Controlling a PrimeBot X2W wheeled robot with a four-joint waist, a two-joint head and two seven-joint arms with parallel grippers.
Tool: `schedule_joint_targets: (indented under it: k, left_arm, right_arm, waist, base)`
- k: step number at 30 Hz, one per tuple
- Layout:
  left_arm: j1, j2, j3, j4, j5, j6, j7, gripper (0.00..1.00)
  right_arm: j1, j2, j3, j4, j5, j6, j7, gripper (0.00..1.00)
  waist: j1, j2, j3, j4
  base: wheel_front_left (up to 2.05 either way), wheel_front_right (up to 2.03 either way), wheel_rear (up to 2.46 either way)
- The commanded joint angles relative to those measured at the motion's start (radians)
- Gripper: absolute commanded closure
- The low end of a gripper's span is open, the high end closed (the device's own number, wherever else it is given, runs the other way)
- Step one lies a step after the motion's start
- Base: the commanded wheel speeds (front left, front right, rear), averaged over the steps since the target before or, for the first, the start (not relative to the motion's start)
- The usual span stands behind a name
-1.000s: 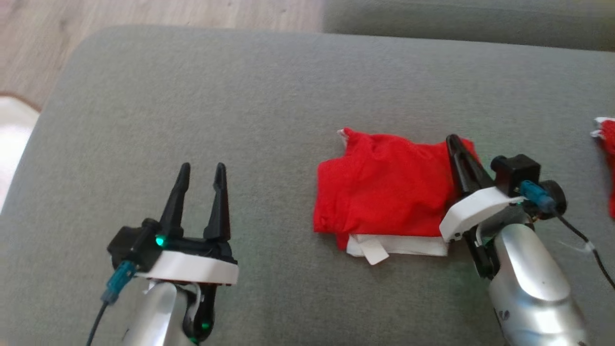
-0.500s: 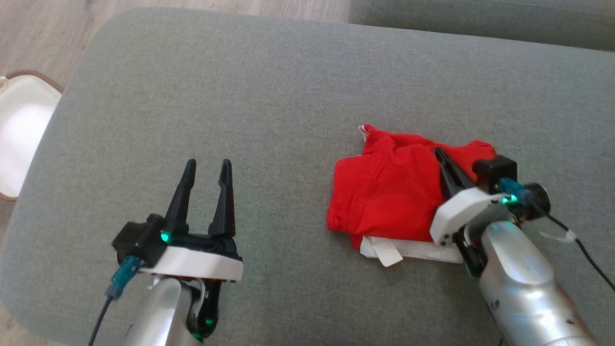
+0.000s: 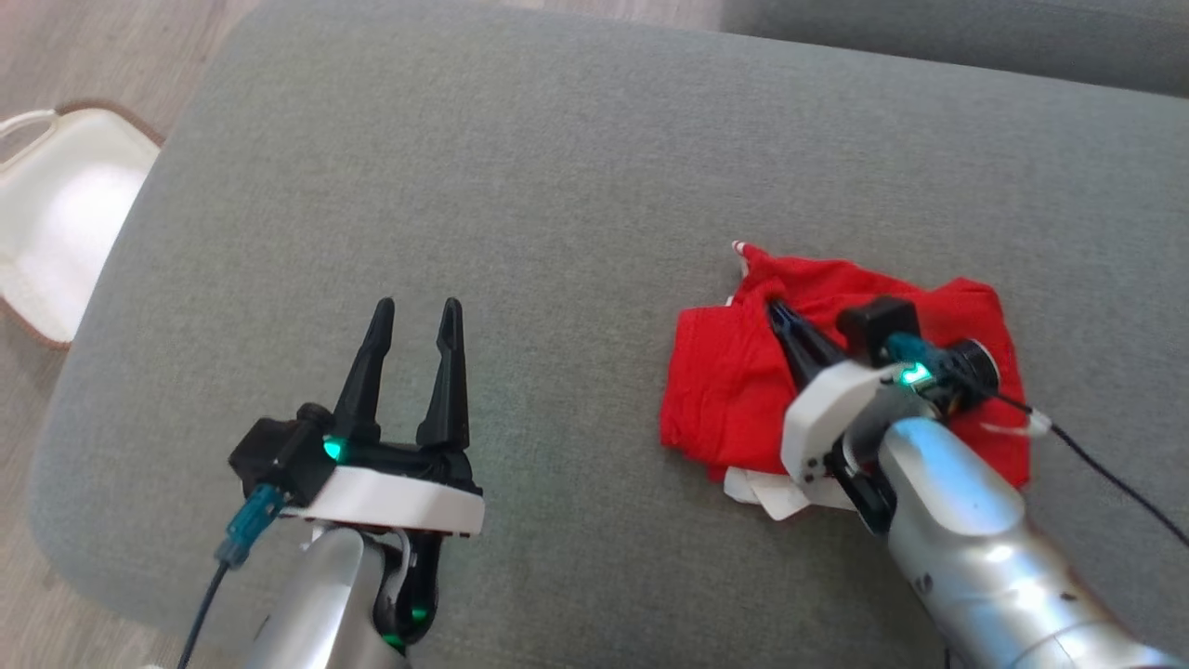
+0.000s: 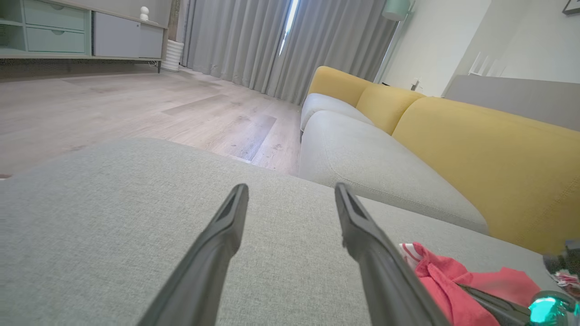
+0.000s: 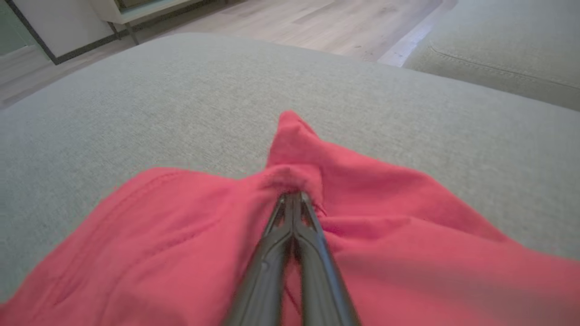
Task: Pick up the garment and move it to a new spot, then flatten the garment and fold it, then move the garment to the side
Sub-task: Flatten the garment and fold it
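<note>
Jaws: right gripper (image 3: 777, 312) shut, empty, pushing across folded red garment (image 3: 725, 400), left gripper (image 3: 415, 308) parted, empty; single-point drag risks unfolding.

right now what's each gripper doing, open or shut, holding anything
Left gripper: open, holding nothing.
Right gripper: shut, holding nothing, pressing on the garment.

One red garment (image 3: 725, 400) is lying right of centre in the head view. Two grippers are showing there: the left gripper (image 3: 415, 311) at lower left and the right gripper (image 3: 776, 311) on the cloth. One white basket (image 3: 56, 214) is sitting at the left edge.
</note>
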Motion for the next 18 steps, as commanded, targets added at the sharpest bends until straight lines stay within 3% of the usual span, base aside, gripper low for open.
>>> schedule_joint_targets:
  k: [1,12,18]
  left_arm:
    - [-0.039,0.005,0.023,-0.030,-0.007,0.004,-0.008,0.00]
    - [-0.034,0.005,0.028,-0.029,-0.013,0.013,-0.008,0.00]
    - [-0.023,0.005,0.051,-0.039,-0.003,0.011,-0.008,0.00]
  right_arm:
    - [-0.038,0.021,0.039,-0.014,0.013,-0.001,0.002,1.00]
    - [-0.067,0.021,0.133,-0.080,0.129,-0.001,-0.064,1.00]
    - [-0.027,0.020,-0.028,-0.103,0.066,-0.001,-0.085,1.00]
  waist:
    - [0.0001,0.0000,0.008,0.010]
    - [0.0001,0.0000,-0.001,0.011]
    - [0.0001,0.0000,-0.032,-0.034]
  base:
    - [0.00,0.00,0.00]
    - [0.00,0.00,0.00]
    - [0.00,0.00,0.00]
